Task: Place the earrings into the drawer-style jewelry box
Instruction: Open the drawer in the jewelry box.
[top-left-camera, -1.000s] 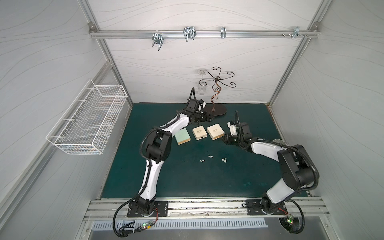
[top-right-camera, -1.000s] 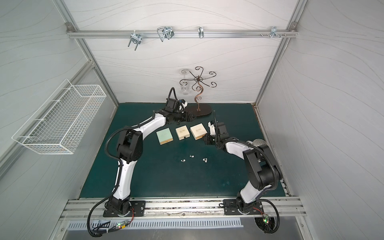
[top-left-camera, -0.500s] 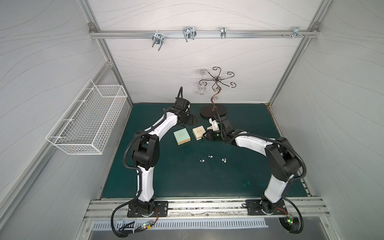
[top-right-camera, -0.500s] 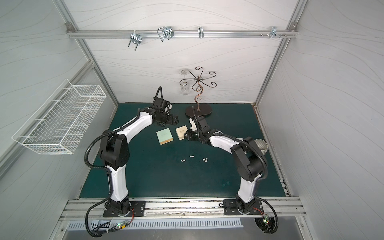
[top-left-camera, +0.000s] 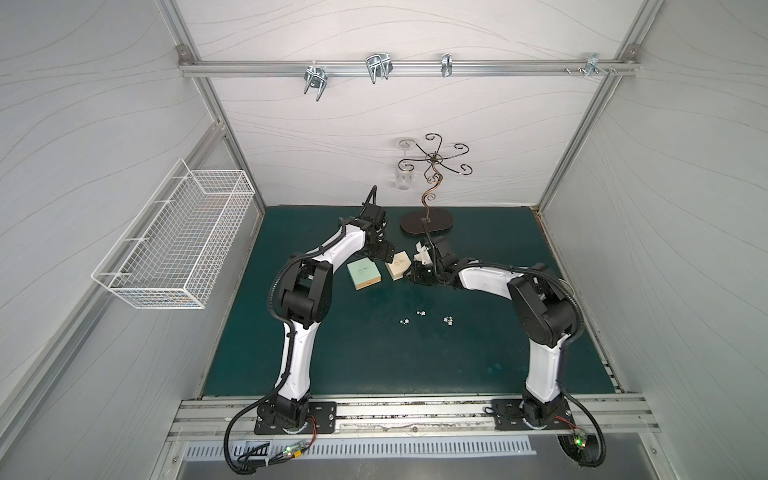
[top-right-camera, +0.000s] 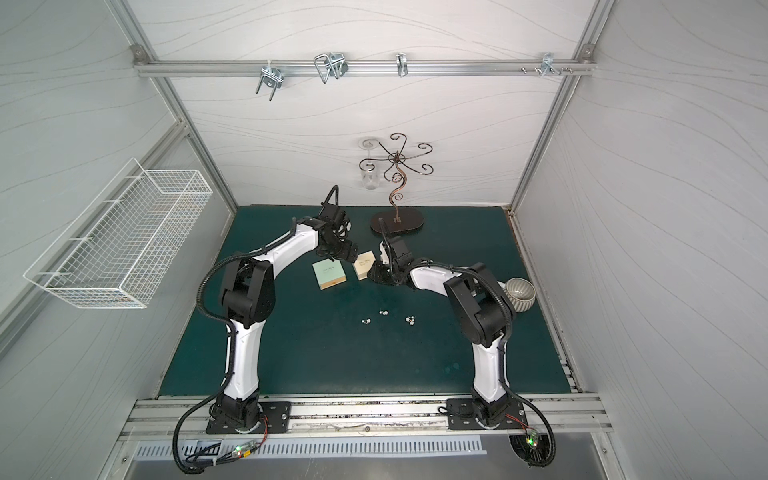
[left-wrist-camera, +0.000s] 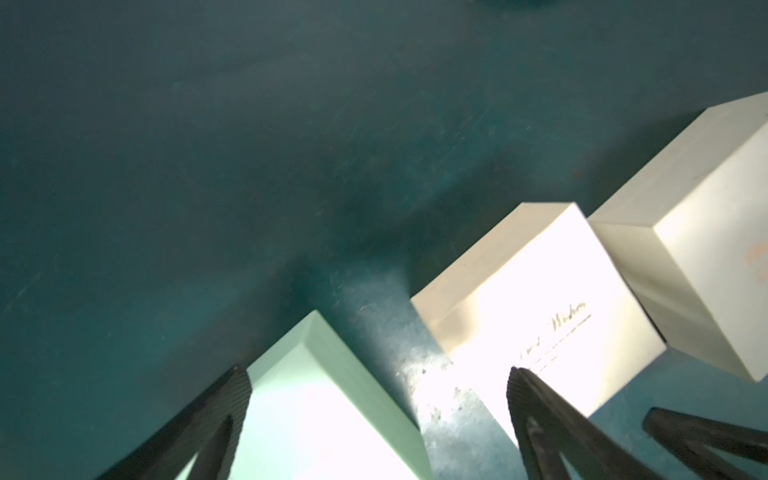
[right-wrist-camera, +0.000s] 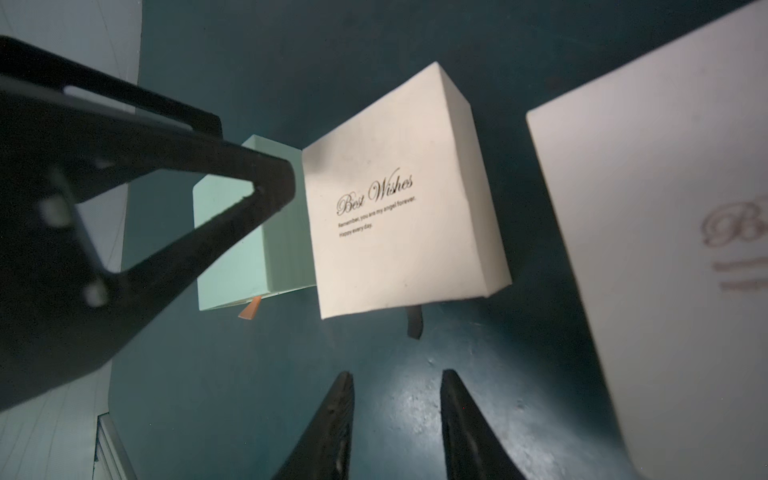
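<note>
Several tiny silvery earrings (top-left-camera: 421, 312) (top-right-camera: 383, 312) lie in small pairs on the green mat, nearer than both grippers. A cream drawer-style jewelry box (top-left-camera: 398, 269) (right-wrist-camera: 399, 199), lettered "Best Wishes", has a dark pull tab (right-wrist-camera: 415, 322) and lies shut. My right gripper (right-wrist-camera: 397, 376) (top-left-camera: 409, 277) is low and just short of that tab, open, with only mat between its fingers. My left gripper (left-wrist-camera: 376, 374) (top-left-camera: 384, 251) is open over the far edges of this box and a mint box (top-left-camera: 364, 272) (left-wrist-camera: 324, 415).
Another cream box (right-wrist-camera: 665, 249) (left-wrist-camera: 706, 249) lies right beside the lettered one, under my right arm in both top views. A scrolled metal stand (top-left-camera: 427, 222) with a hanging glass (top-left-camera: 402, 180) is behind. There is a wire basket (top-left-camera: 178, 241) on the left wall and a ribbed bowl (top-right-camera: 519, 293) at right.
My right arm swung left across the rightmost cream box to the lettered box's tab side, its jaws a little wider. My left gripper pulled away from the stand's base toward the mint box.
</note>
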